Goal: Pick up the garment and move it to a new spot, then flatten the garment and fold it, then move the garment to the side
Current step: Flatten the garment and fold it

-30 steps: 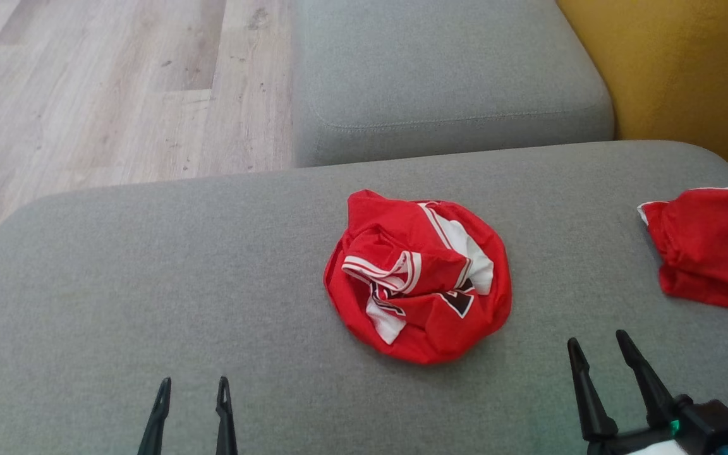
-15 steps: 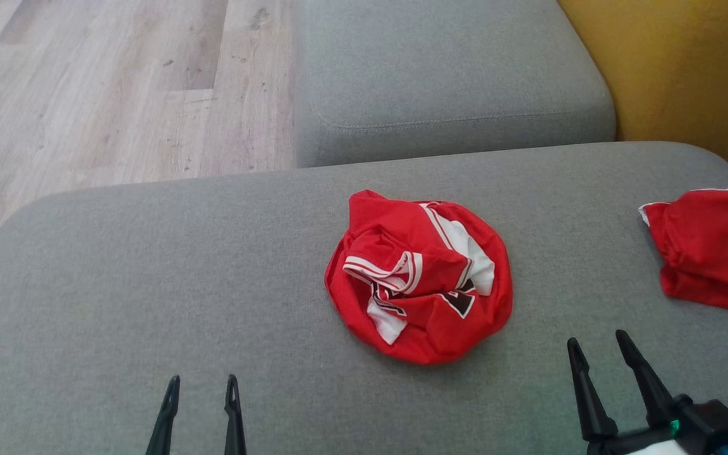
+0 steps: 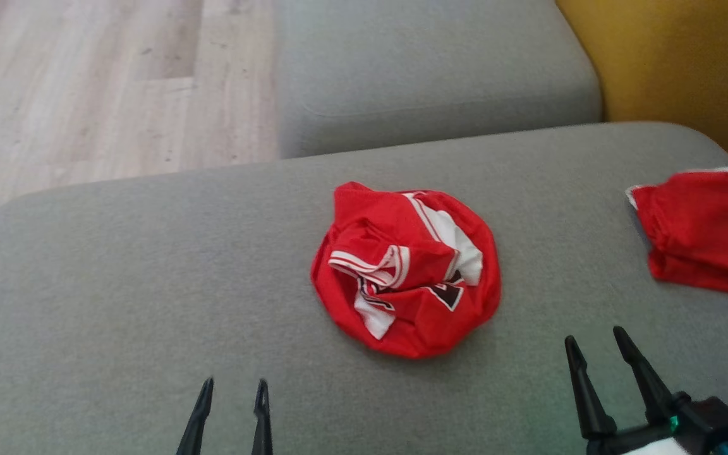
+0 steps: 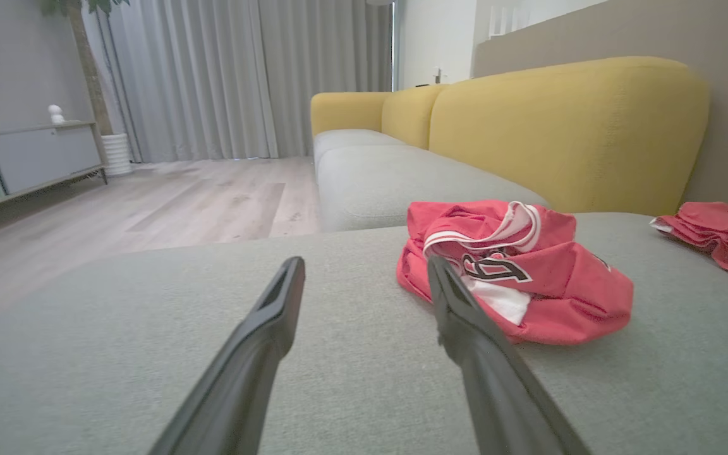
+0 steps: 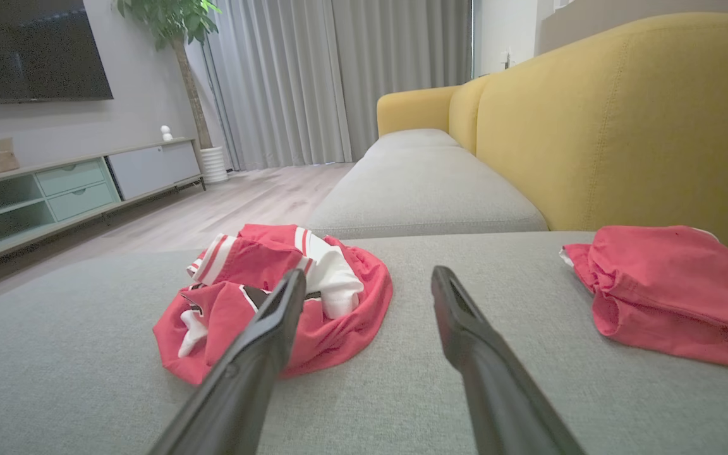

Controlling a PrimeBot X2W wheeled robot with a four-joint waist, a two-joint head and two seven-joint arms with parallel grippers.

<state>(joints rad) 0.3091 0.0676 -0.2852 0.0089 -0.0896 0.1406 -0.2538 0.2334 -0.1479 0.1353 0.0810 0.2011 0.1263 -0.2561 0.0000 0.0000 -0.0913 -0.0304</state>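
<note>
The garment (image 3: 406,268) is a crumpled red jersey with white stripes and black lettering, lying in a round heap in the middle of the grey sofa seat (image 3: 117,278). It also shows in the left wrist view (image 4: 515,265) and the right wrist view (image 5: 275,291). My left gripper (image 3: 234,385) stands open, low and to the left of the heap, touching nothing. My right gripper (image 3: 593,341) is open too, below and right of the jersey, with nothing between its fingers.
A second red cloth (image 3: 702,230) lies at the seat's right edge. Behind it rises the yellow backrest (image 3: 686,57). Another grey cushion (image 3: 427,69) extends away at the top, and wooden floor (image 3: 86,88) lies beyond the seat's left edge.
My left gripper has moved right and slightly forward toward the garment. The head camera has shifted a little, so the scene sits slightly higher and further left. The right gripper and the jersey are unchanged.
</note>
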